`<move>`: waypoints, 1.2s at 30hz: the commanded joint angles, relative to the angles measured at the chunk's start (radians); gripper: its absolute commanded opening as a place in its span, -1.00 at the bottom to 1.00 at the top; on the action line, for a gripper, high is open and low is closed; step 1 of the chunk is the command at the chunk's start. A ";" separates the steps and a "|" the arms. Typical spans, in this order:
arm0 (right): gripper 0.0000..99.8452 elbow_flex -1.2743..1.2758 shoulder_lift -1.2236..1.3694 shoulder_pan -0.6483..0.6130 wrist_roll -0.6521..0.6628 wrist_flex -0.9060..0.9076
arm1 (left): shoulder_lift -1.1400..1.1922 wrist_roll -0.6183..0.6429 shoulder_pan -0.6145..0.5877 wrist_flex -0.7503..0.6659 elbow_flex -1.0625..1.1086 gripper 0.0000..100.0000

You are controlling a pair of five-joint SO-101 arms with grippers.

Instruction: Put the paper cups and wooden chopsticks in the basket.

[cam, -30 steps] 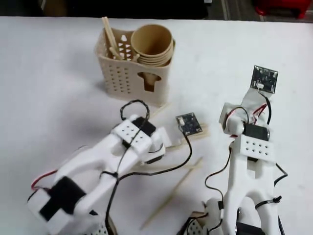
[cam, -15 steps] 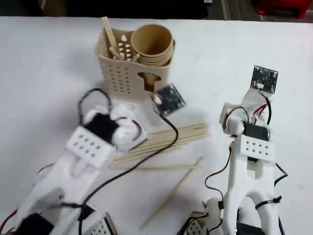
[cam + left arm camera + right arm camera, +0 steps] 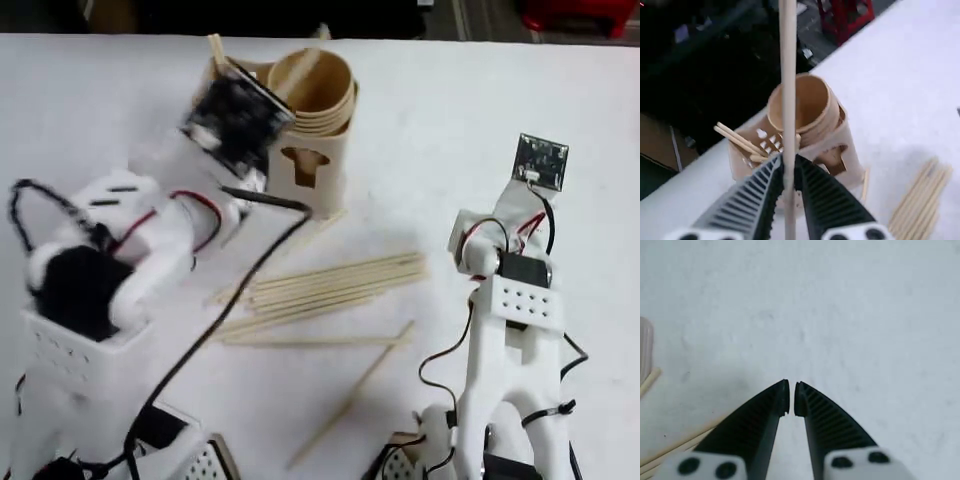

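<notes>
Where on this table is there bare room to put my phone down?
Bare table lies between the basket and the right arm, toward the far edge; another patch is at the far corner outside the left arm. Crowded: the loose chopsticks between the arms, and the basket, where the left end effector holds a chopstick.

Overhead cam looks down on the white table. Left wrist cam faces the beige perforated plastic basket, at 11 o'clock overhead too; right wrist cam hugs the tabletop.
</notes>
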 commanded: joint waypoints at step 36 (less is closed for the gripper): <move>-0.93 -0.026 -0.036 0.012 0.002 -0.047 | 0.545 0.474 -0.323 -0.652 -0.124 -0.64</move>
